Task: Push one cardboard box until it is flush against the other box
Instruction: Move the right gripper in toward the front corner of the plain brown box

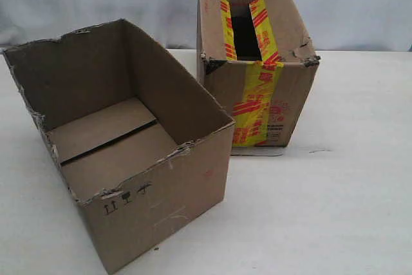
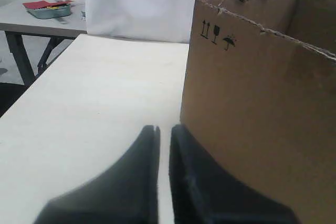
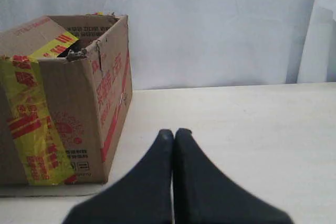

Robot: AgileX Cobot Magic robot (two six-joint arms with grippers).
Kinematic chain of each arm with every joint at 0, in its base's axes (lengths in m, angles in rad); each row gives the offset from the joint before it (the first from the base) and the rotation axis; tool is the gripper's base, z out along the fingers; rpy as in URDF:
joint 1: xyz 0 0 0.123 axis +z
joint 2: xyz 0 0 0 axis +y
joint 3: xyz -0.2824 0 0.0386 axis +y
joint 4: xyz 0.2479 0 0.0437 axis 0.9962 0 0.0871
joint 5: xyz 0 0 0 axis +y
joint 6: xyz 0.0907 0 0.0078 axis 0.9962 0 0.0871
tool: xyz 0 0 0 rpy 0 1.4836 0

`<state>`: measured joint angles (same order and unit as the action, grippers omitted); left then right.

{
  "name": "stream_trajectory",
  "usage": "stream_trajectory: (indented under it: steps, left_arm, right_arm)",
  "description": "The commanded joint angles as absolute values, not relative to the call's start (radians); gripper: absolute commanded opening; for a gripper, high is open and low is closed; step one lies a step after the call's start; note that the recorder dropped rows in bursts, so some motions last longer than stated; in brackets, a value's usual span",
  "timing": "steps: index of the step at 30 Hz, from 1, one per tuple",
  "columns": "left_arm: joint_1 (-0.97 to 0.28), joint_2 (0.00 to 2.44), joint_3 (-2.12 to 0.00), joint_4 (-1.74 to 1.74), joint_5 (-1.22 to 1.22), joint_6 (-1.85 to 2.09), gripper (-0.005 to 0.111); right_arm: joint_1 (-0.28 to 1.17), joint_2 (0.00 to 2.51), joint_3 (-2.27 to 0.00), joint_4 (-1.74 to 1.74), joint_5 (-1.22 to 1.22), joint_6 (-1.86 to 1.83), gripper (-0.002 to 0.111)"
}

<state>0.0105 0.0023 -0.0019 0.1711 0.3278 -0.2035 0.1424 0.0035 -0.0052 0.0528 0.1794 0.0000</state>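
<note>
Exterior view shows the pale table [image 1: 347, 210] carrying both boxes. The cardboard box [image 1: 161, 198] is the larger in frame. It lies nearer the camera than the other box [image 1: 257, 94], open side up, and turned at an angle to it. One of its corners comes close to that taped box's side, but whether they touch I cannot tell. Their walls are clearly not flush.

Neither arm appears in this view. The left wrist view shows the left jaws almost together, only a thin slit between them, holding nothing. They sit well above the table just beside the plain box's outer wall, on the side away from the other box. The right wrist view shows the right jaws pressed together and empty, near the taped box's far side but apart from it.

My judgement of the risks:
1. An off-centre push would swing the plain box, so 1 corner lands and a wedge remains.
2. The taped box looks light and could slide away.
3. The ragged wall could buckle under narrow jaws.
</note>
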Motion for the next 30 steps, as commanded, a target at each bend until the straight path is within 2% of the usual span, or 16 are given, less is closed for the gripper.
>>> stream_trajectory:
  steps: [1, 6, 9, 13, 17, 25, 30]
  left_arm:
    - [0.014, 0.000, 0.000, 0.172, 0.325, -0.207, 0.000]
    - [0.014, 0.000, 0.000, 0.172, 0.325, -0.207, 0.000]
    - [0.014, 0.000, 0.000, 0.172, 0.325, -0.207, 0.000]
    - [0.014, 0.000, 0.000, 0.172, 0.325, -0.207, 0.000]
    - [0.014, 0.000, 0.000, 0.172, 0.321, -0.207, 0.000]
    - [0.014, 0.000, 0.000, 0.172, 0.321, -0.207, 0.000]
    - [0.014, 0.000, 0.000, 0.172, 0.321, -0.207, 0.000]
  right_arm:
    - [0.138, 0.000, 0.000, 0.107, 0.042, 0.000, 0.000]
    - [0.138, 0.000, 0.000, 0.445, -0.087, -0.007, 0.000]
    - [0.141, 0.000, 0.000, 0.374, -0.071, -0.023, 0.000]
    - [0.226, 0.021, -0.003, 0.340, 0.000, -0.053, 0.000]
    - [0.397, 0.223, -0.040, 0.340, 0.000, -0.091, 0.000]
    - [0.846, 0.781, -0.207, 0.340, 0.047, -0.120, 0.000]
    - [1.040, 0.936, -0.265, 0.352, -0.015, -0.120, 0.000]
